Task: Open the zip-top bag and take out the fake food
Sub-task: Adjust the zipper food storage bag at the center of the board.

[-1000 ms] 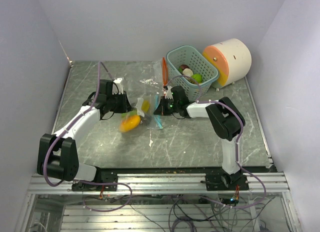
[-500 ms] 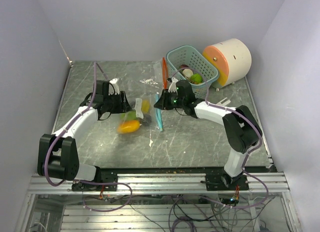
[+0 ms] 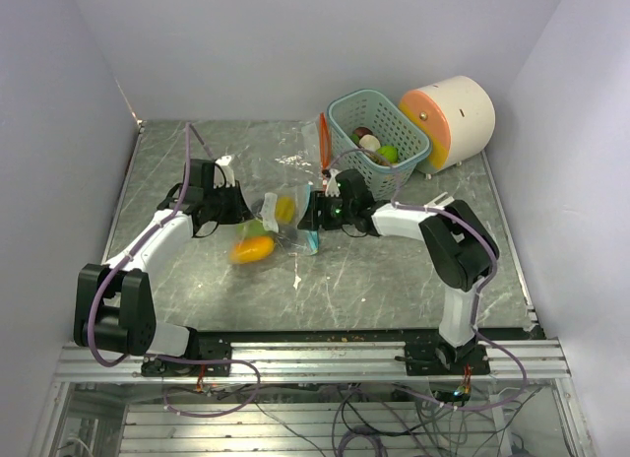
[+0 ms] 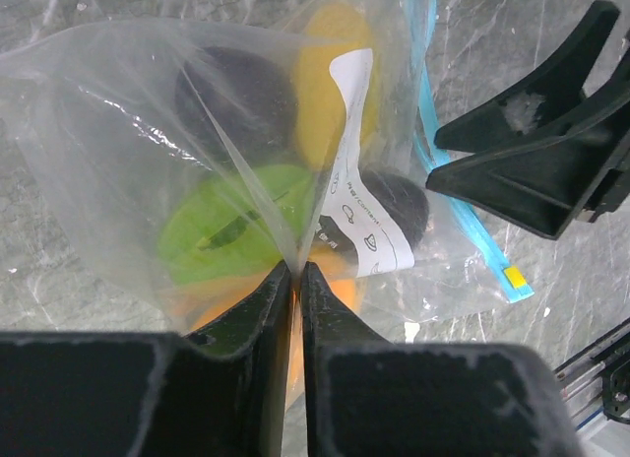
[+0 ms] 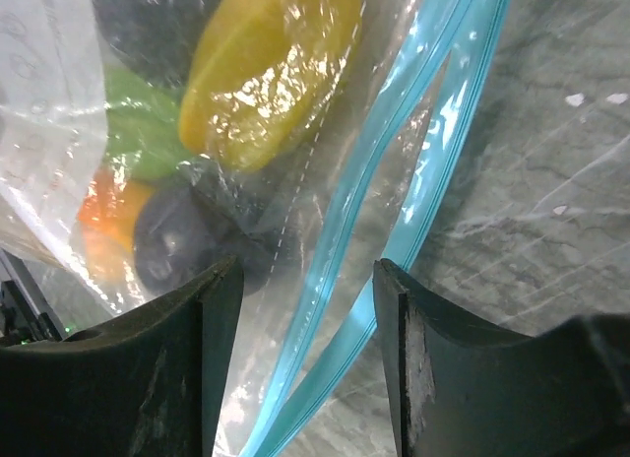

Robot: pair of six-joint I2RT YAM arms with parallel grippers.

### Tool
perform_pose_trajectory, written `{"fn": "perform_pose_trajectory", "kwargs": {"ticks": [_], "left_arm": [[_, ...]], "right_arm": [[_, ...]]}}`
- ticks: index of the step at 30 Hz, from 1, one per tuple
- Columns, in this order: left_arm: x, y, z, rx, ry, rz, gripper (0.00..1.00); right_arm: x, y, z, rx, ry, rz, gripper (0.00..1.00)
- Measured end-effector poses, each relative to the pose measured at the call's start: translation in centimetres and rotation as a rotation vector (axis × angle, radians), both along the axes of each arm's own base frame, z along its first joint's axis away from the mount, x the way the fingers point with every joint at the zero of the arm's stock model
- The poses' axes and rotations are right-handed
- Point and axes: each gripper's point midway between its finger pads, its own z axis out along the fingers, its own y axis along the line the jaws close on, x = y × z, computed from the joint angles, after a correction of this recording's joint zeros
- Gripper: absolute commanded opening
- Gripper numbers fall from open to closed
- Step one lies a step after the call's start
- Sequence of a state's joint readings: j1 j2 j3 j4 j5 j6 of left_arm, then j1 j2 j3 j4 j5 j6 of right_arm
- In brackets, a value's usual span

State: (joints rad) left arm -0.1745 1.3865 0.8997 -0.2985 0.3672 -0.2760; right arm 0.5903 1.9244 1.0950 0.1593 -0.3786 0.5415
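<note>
Clear film of zip-top bag (image 4: 118, 112) pinched tight in left end effector (image 4: 295, 270) | fake food (image 4: 212, 230) inside bag, on bench (image 3: 374, 270) | right end effector (image 5: 307, 270) parted, straddling blue zip strip (image 5: 451, 132), gripping nothing | teal basket (image 3: 409, 122) beyond

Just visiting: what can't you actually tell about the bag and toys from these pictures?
Zip, sealed or open: right wrist view cuts off its ends; top view too small.
How many toys in the bag: left wrist view, they overlap, and the label and creased film cover some.
Basket: top view, its wall hides the lower contents.
</note>
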Motion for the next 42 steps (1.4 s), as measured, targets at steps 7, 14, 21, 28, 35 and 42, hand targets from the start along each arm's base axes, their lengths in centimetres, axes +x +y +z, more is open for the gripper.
{"fn": "perform_pose_trajectory", "kwargs": {"ticks": [7,14,21,28,35,42], "left_arm": [[-0.3,0.0,-0.3,-0.001,0.009,-0.002,0.07],[-0.3,0.0,-0.4,-0.001,0.012,-0.002,0.07],[-0.3,0.0,-0.7,0.000,0.018,-0.003,0.07],[-0.4,0.0,-1.2,0.002,0.030,-0.002,0.07],[-0.8,0.1,-1.9,0.008,0.045,-0.004,0.07],[-1.3,0.3,-3.3,0.019,0.074,-0.008,0.07]], "right_arm": [[-0.3,0.5,-1.9,-0.015,0.033,0.016,0.40],[-0.6,1.2,-1.9,0.026,0.052,0.047,0.01],[-0.9,2.4,-0.3,0.110,0.050,0.090,0.00],[-0.6,2.9,3.6,0.173,-0.001,0.106,0.01],[-0.1,2.3,6.6,0.163,-0.063,0.082,0.53],[-2.6,-0.3,5.7,0.086,-0.049,0.047,0.40]]}}
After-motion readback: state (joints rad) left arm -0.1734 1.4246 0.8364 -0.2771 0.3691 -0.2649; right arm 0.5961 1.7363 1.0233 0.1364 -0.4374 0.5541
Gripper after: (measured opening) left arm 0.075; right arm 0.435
